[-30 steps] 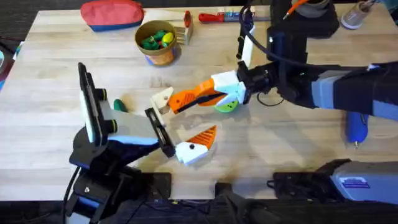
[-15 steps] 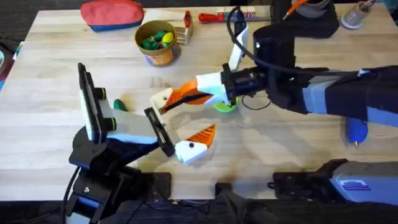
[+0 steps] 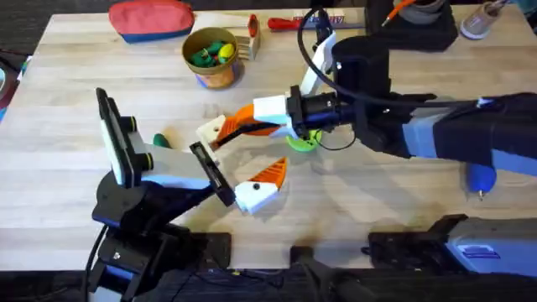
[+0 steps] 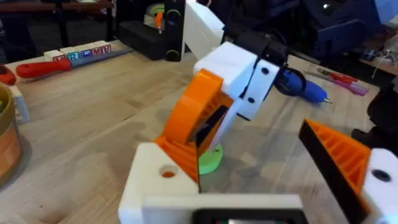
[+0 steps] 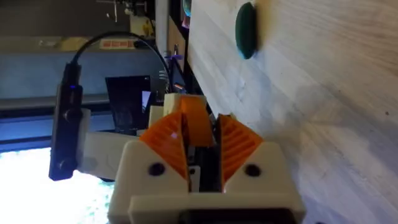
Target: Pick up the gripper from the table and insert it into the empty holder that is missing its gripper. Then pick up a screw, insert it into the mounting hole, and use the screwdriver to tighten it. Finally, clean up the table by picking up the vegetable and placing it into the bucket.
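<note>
The right jaws (image 3: 239, 127) pinch the orange gripper (image 5: 194, 121) and press it against the white holder (image 3: 210, 132). The left jaws (image 3: 239, 164) are spread over the bench (image 3: 67, 101).

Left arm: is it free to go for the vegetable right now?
Probably not yet. The vegetable lies unobstructed beside that arm, but the left end effector is presenting its holder to the right end effector, shut on the gripper.

Right hand (image 3: 239, 130) clamped — meets left hand (image 3: 231, 164) mid-table.
</note>
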Robot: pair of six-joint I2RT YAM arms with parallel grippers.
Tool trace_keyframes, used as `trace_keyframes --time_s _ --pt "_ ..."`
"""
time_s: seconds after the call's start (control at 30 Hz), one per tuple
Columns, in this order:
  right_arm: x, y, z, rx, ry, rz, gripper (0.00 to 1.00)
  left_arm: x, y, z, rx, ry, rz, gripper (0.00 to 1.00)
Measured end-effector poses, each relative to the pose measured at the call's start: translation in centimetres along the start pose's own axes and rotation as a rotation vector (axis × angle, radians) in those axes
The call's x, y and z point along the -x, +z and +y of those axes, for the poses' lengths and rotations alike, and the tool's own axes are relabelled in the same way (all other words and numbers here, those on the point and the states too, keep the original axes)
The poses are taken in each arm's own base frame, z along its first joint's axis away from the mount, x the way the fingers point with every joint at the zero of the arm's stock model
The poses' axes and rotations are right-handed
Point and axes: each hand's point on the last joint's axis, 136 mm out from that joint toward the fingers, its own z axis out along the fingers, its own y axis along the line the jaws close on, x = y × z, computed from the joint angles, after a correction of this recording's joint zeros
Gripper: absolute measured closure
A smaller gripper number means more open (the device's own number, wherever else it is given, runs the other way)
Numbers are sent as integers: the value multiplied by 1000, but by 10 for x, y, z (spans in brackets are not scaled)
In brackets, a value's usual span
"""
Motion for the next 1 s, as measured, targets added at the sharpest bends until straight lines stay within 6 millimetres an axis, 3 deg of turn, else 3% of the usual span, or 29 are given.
trace_keyframes --time_s 0.27,0.43,0.53,0.73,1.0 --pt "-2 -3 -1 6 -47 21 481 -1 0 -10 -53 14 7 16" --pt "-3 -5 0 15 -72 32 236 -2 0 -16 -87 21 13 15" --pt "0 -7 -1 17 -95 25 29 -3 0 -17 -92 23 13 15" --pt "16 -20 -7 8 -166 -24 10 -3 0 -17 -92 26 14 15" --pt "78 -84 -38 -132 -162 -191 9 -3 0 -17 -92 26 14 14"
